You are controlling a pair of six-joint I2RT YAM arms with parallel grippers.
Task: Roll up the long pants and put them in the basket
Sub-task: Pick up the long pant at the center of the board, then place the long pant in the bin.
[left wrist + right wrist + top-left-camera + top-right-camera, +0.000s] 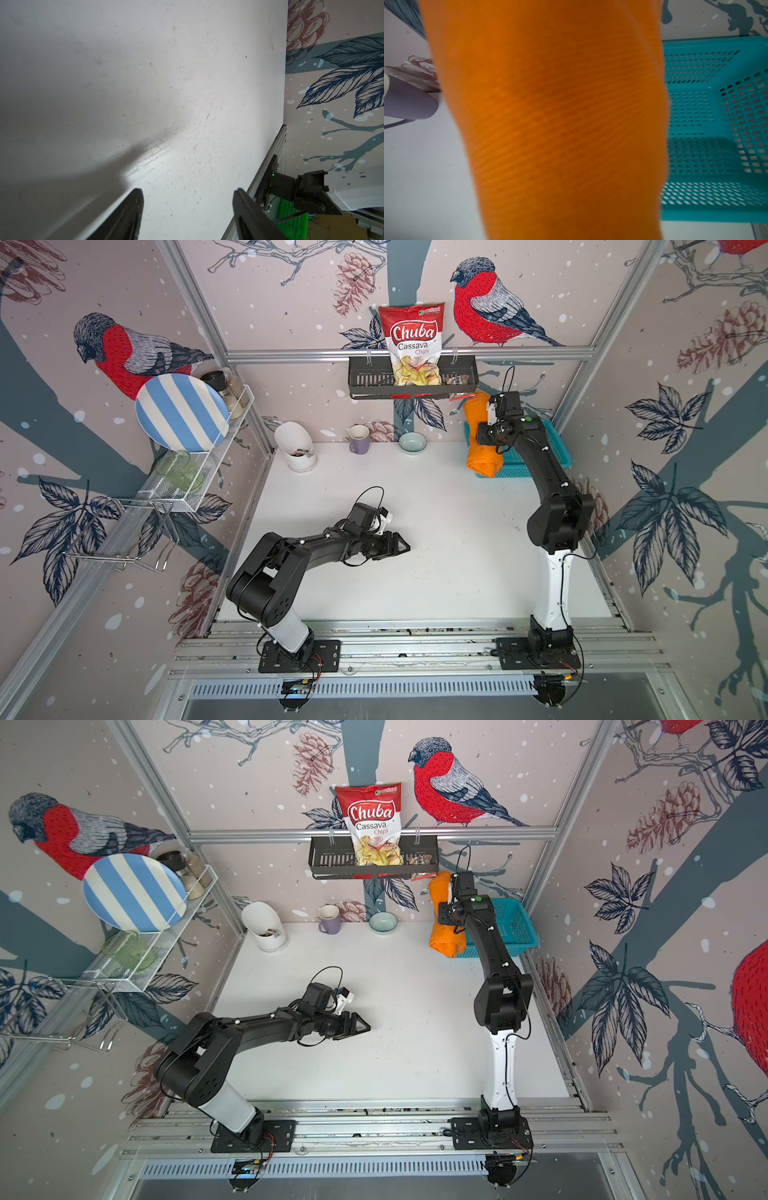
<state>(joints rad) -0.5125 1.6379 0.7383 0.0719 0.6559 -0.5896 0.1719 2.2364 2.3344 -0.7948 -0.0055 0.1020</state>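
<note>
The long pants (478, 456) are a tight orange roll at the far right corner of the worktop (436, 572). In both top views the roll stands steeply. Its lower end is over the near left corner of the teal basket (561, 448) and its upper end rises in front of the back wall, under the black wall shelf (365, 383).

The right gripper (488, 434) is at the middle of the roll, on the side toward the basket. Its fingers are hidden by the cloth and by the wrist. It seems to pinch the roll, because nothing else carries it at that height. In the right wrist view the orange cloth (550, 124) fills most of the picture, very close and blurred. The basket (716, 212) is on one side of it, and the purple mug (409, 104) is on the other side.

The left gripper (401, 547) is low over the bare middle of the worktop, well apart from the pants. Its fingers (133, 212) are spread and hold nothing, with only the white surface between them.

Along the far edge stand a white tilted holder (296, 448), the purple mug (359, 439) and a pale bowl (412, 443). A red chips bag (411, 344) stands in the black shelf.
</note>
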